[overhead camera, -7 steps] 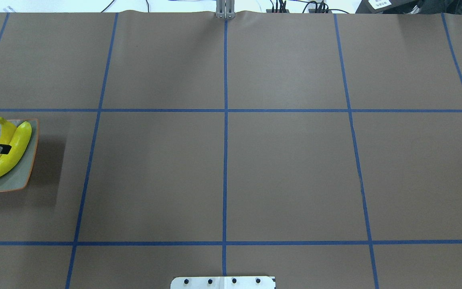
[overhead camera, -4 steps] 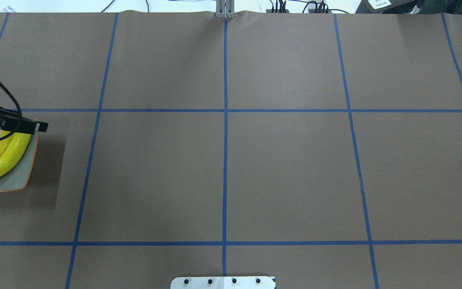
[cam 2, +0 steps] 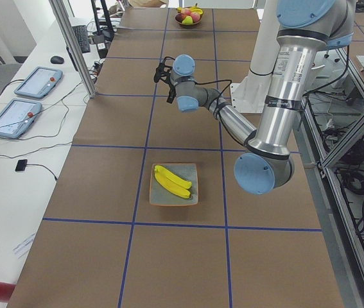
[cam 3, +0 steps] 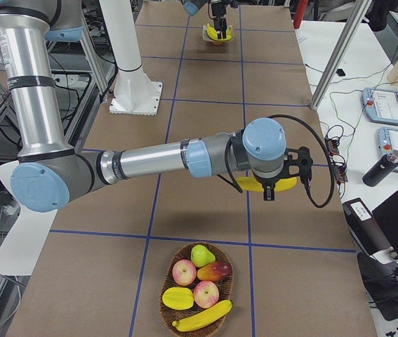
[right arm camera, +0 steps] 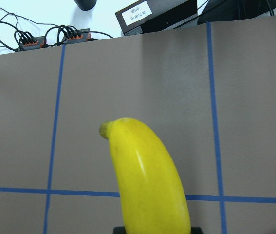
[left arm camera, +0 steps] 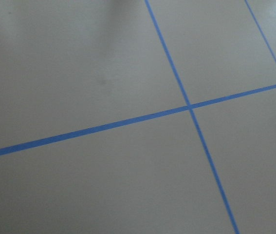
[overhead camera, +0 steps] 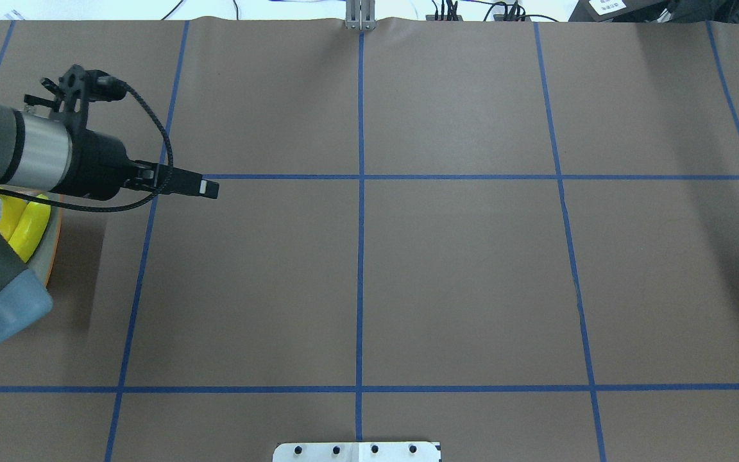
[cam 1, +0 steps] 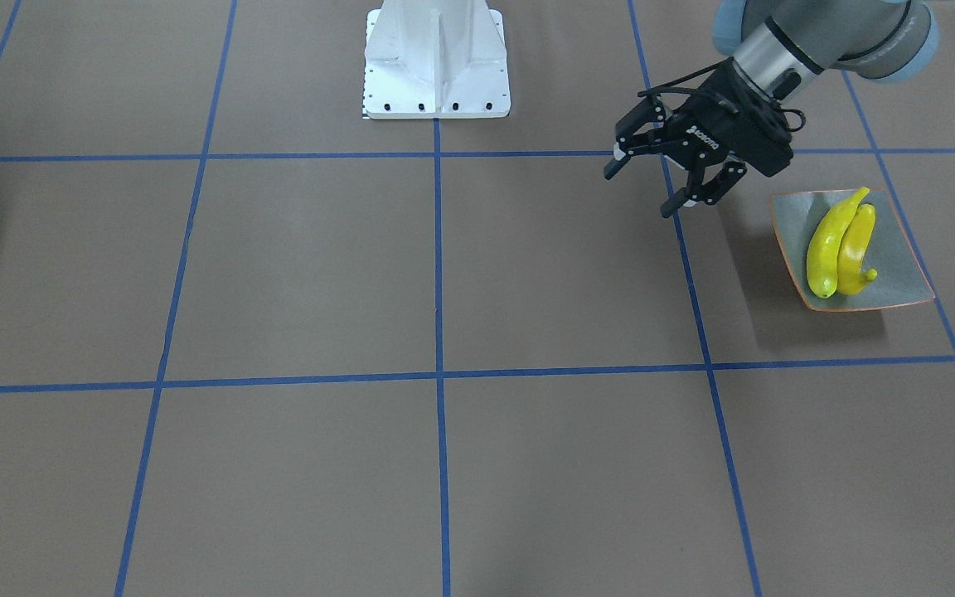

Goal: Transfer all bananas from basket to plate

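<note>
Left claw (cam 1: 638, 192) released, ROBOTIQ printed on body; right claw (cam 3: 270, 188) grasping banana (right arm camera: 147, 180), airborne.

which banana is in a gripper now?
The banana in the right gripper, above the table. Two others lie on the plate; one's in the basket.

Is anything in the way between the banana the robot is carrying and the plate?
Only the left gripper, hanging open beside the square grey-green plate, on the side facing the carried yellow banana.
</note>
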Robot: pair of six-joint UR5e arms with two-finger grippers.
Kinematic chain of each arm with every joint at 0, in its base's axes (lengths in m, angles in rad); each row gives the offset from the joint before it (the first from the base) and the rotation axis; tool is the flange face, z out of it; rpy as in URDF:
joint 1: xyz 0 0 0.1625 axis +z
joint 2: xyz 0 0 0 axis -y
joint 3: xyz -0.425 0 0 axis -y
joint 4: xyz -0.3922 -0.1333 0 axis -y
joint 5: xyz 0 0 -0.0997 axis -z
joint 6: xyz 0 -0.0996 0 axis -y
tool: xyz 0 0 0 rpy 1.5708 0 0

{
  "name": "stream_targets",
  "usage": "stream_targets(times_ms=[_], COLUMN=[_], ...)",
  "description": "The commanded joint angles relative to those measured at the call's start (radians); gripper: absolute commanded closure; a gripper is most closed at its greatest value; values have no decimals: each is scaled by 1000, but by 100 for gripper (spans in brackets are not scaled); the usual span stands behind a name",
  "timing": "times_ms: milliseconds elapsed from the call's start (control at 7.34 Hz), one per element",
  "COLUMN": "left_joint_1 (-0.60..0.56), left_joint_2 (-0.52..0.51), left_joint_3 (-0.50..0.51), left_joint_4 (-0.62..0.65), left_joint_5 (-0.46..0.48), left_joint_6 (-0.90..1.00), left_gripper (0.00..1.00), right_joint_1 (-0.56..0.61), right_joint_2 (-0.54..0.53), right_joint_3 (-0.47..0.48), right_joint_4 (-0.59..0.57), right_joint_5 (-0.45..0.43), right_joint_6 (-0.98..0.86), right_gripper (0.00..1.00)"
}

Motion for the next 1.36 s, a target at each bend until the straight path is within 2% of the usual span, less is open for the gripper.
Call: stream_targets(times_ms=[0,136,272,545,681,953,1225], left_joint_1=[86,126,161,177,194,212,223], left_joint_2=[-159,-212,-230,-269,-298,-338,-350], left_joint_3=[61,84,87,89,90,92,92], left_joint_4=[0,-1,-6,-9,-9,-12,-14], left_joint_5=[65,117,162,168,170,170,170], left_joint_6=[-89,-131,-136,-171,-174,-195,-208], left_gripper=[0,0,0,0,0,0,0], right_joint_1=[-104,-165,-213,-346,-427,-567,-748], right_joint_2=[13,33,63,97,100,175,246], right_joint_3=[128,170,170,178,201,241,258], right_joint_4=[2,31,122,332,398,413,410], right_joint_5=[-3,-9,-21,-132,-207,-337,-531], right_joint_6=[260,382,550,883,1016,1202,1297], right_gripper=[100,100,100,100,100,100,100])
